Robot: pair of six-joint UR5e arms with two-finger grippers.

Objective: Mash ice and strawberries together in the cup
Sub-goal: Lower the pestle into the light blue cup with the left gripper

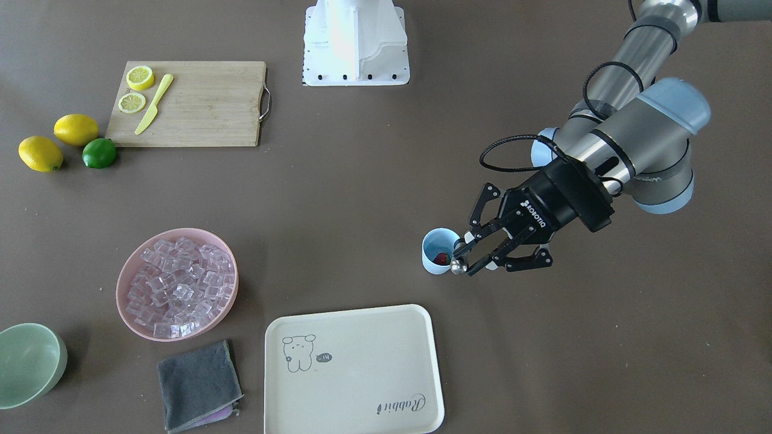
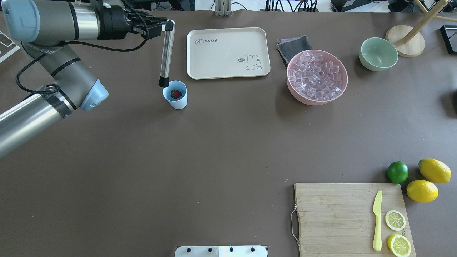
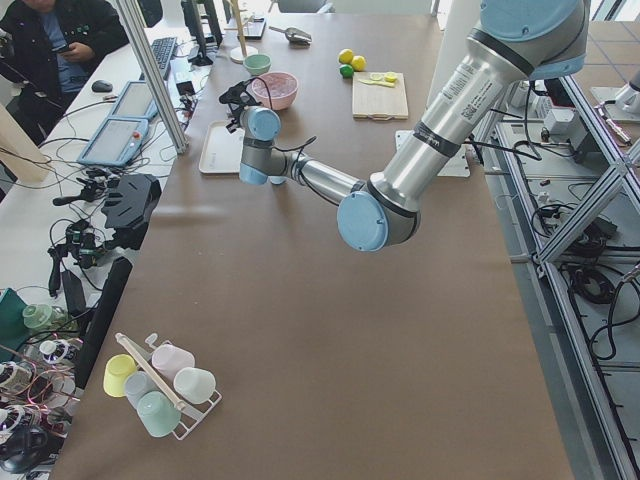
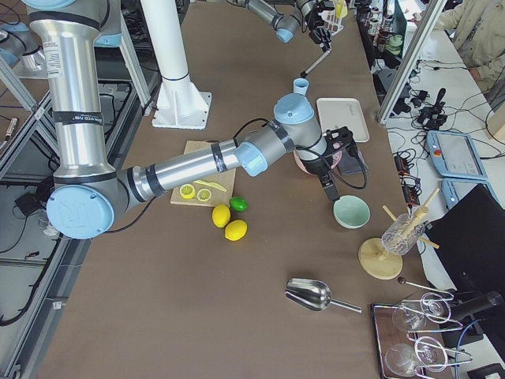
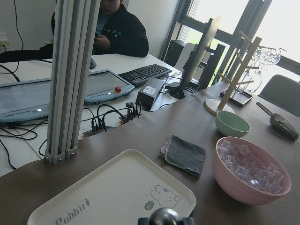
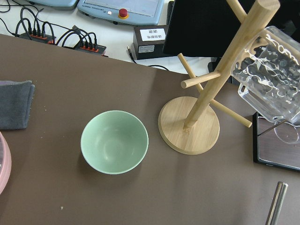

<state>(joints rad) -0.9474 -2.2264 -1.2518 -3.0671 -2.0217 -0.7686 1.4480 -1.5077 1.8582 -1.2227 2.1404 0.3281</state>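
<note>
**Desk:** What is the left claw (image 1: 469,257) doing?

**Photographer:** It is clamped on the top end of a metal stick (image 2: 166,53). The stick hangs nearly upright, its black foot (image 2: 163,84) at the rim of the pale-blue cup (image 2: 175,98). Whether the foot touches the rim cannot be made out.

**Desk:** What is in the cup?

**Photographer:** One red strawberry (image 2: 176,94) lies at the bottom. The cup stands on the brown table (image 2: 214,150), near a corner of the cream tray (image 2: 228,53).

**Desk:** Where is the ice?

**Photographer:** The ice (image 2: 316,76) is piled in the pink bowl (image 2: 310,101), well apart from the cup on the tray's other side. A grey cloth (image 2: 294,45) lies just beside that bowl, and a green bowl (image 2: 378,53) sits near it.

**Desk:** And the right claw?

**Photographer:** The right claw (image 4: 328,189) shows only in the side camera's view. It hangs above the table between the pink bowl and the green bowl. It is wide open.

**Desk:** Anything else on the table?

**Photographer:** A wooden cutting board (image 2: 335,214) at the robot's near right carries a yellow knife (image 2: 377,221) and two lemon pieces (image 2: 395,220). Two whole lemons (image 2: 422,191) and a lime (image 2: 397,172) lie just beside the board.
</note>
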